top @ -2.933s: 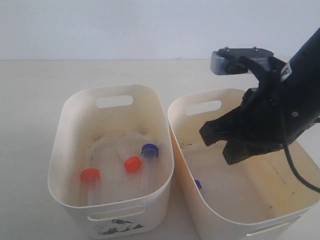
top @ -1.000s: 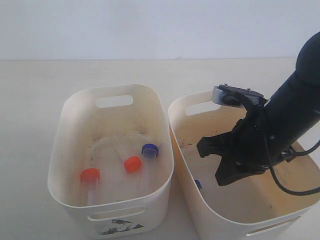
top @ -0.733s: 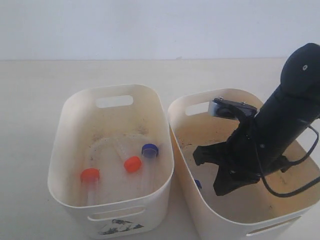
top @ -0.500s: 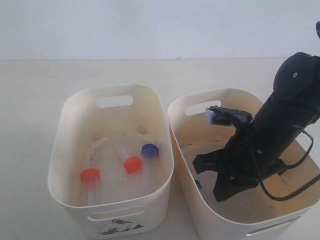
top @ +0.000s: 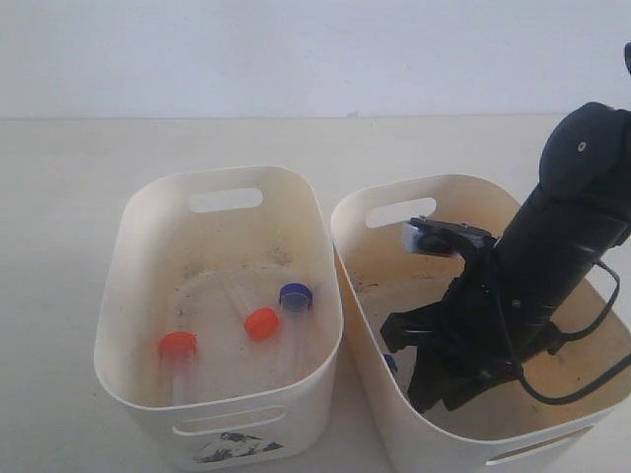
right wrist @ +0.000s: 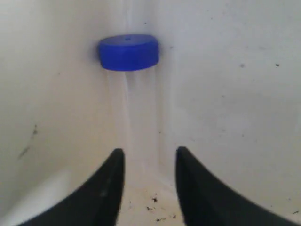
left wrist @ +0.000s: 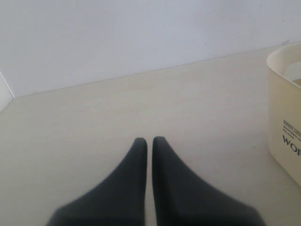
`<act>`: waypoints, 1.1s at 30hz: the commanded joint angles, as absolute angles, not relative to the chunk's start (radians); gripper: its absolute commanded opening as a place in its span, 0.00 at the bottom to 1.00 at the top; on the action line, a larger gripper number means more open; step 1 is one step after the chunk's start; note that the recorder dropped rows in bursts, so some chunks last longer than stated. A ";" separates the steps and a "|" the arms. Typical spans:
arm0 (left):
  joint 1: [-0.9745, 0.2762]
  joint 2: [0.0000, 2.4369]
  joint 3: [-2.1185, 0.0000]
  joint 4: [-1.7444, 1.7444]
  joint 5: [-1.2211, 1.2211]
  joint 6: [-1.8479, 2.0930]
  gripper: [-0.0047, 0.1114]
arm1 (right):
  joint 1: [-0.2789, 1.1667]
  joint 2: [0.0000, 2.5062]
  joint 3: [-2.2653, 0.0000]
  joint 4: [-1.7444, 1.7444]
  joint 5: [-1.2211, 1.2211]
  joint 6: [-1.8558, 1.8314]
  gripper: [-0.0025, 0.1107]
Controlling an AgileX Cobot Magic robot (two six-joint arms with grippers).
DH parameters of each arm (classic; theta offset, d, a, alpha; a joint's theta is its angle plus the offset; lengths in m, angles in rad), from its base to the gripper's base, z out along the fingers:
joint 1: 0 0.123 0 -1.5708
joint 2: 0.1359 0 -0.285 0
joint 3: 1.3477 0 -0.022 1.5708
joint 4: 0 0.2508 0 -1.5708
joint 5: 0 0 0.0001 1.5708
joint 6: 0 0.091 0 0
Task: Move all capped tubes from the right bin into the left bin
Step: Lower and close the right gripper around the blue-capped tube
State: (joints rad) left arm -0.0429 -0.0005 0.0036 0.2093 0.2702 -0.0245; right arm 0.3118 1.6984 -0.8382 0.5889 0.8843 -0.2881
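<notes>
Step was grabbing the blue-capped tube [right wrist: 136, 94] in the right bin [top: 473, 185], frame's lower right. The right gripper [right wrist: 149, 153] had jaws apart, straddling it, not yet squeezing; the left gripper [left wrist: 149, 141] was clenched, empty. Next needed: squeeze, lift.

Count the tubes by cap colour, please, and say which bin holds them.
Orange-capped tubes: 2, both in the left bin
Blue-capped tubes: 2, one in the left bin, one in the right bin
Total: 4 tubes
</notes>
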 commanded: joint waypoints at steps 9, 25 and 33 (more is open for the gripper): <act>-0.044 0.000 0.000 0.206 0.261 -0.038 0.08 | 0.310 1.697 -0.839 0.590 0.898 -0.300 0.95; -0.044 0.000 0.000 0.206 0.261 -0.038 0.08 | 0.421 1.718 -0.839 0.373 0.775 -0.173 0.95; -0.044 0.000 0.000 0.206 0.261 -0.038 0.08 | 0.476 1.817 -0.839 0.241 0.768 0.054 0.95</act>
